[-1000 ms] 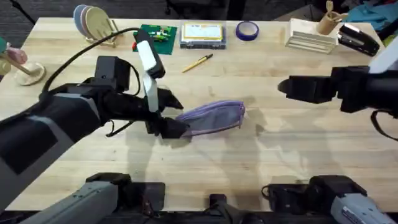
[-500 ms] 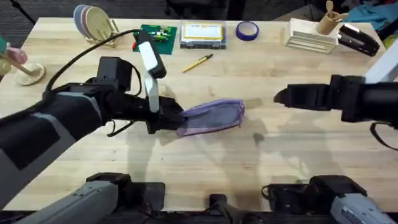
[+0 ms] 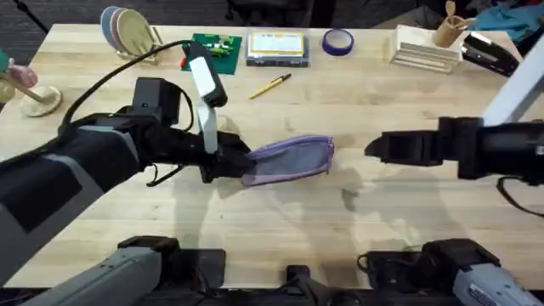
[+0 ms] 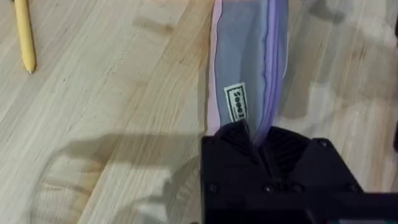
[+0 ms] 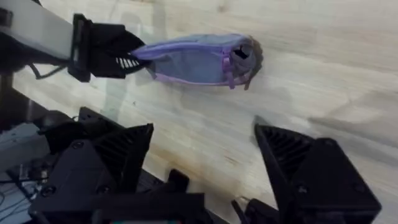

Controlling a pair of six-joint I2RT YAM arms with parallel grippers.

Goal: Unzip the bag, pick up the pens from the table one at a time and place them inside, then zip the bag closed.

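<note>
The left gripper (image 3: 240, 164) is clenched on the near end of the bag (image 3: 289, 159), its black fingers (image 4: 236, 138) pinching the fabric just below a small white label (image 4: 236, 104). The lavender pouch lies flat on the table (image 3: 280, 217) at mid-table (zipper running along its length). The right gripper (image 3: 371, 148) hovers to the right of the bag, apart from it, fingers (image 5: 292, 155) spread wide and empty. A yellow pen (image 3: 269, 87) lies farther back on the table.

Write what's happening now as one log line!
left gripper: shut on bag end | right gripper: open, beside bag | yellow pen: on table | zipper: closed
</note>
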